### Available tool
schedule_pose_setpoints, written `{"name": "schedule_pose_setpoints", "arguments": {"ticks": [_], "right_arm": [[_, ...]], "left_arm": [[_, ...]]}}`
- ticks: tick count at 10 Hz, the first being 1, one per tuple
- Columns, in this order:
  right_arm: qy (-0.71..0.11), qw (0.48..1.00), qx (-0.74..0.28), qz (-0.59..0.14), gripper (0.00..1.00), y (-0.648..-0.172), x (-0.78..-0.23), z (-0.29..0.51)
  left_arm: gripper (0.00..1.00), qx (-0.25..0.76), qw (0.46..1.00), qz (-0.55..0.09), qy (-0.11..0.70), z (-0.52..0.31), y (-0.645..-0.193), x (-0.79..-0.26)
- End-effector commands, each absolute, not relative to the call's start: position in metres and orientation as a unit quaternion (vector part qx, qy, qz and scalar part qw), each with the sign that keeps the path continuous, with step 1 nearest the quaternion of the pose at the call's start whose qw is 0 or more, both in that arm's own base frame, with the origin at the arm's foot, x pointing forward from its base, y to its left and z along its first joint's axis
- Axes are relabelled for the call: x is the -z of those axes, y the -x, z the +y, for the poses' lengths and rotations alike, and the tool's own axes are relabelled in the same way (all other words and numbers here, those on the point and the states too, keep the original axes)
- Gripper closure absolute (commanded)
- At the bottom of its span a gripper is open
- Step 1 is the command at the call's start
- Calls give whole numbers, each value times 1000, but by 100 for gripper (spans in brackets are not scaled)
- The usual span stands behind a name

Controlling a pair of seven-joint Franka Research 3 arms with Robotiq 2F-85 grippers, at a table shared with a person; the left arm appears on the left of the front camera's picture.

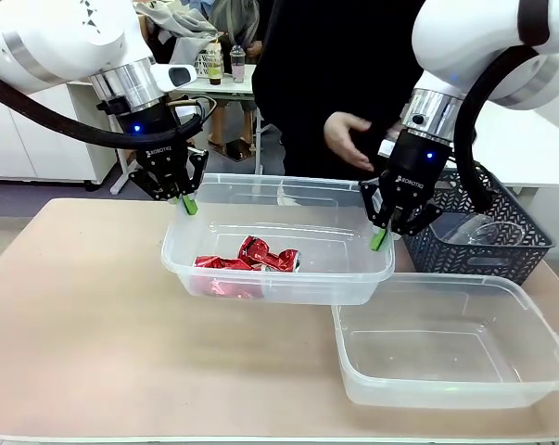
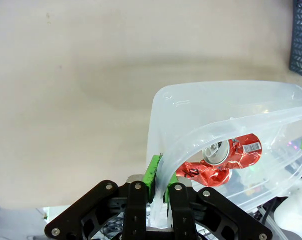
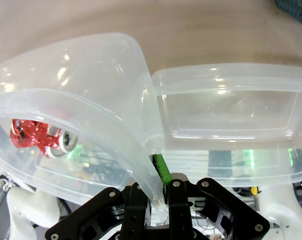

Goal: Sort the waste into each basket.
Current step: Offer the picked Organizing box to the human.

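Left claw (image 1: 188, 202) pinches tub (image 1: 279, 178) rim, left end | right claw (image 1: 381, 237) pinches tub's right end | crushed red cans (image 1: 249, 260) inside tub | risk: thin rim flexes, slips, cans spill

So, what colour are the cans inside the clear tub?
The crushed cans are red; the left wrist view shows them best.
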State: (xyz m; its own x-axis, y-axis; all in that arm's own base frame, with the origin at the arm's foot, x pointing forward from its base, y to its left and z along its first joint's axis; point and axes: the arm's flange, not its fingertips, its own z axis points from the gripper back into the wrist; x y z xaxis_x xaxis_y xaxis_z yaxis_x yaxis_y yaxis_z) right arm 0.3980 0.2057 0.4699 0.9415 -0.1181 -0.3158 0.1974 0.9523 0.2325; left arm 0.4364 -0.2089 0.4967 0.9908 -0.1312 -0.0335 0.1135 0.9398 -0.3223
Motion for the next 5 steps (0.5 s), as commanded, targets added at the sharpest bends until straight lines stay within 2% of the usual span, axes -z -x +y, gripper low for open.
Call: {"name": "schedule_pose_setpoints", "arguments": {"ticks": [1, 5], "right_arm": [[-134, 976, 88, 149, 95, -399, -471, 203], [-134, 976, 88, 149, 95, -399, -471, 203]], "left_arm": [[93, 55, 983, 18, 176, -206, -432, -500], [93, 55, 983, 18, 176, -206, -432, -500]]}}
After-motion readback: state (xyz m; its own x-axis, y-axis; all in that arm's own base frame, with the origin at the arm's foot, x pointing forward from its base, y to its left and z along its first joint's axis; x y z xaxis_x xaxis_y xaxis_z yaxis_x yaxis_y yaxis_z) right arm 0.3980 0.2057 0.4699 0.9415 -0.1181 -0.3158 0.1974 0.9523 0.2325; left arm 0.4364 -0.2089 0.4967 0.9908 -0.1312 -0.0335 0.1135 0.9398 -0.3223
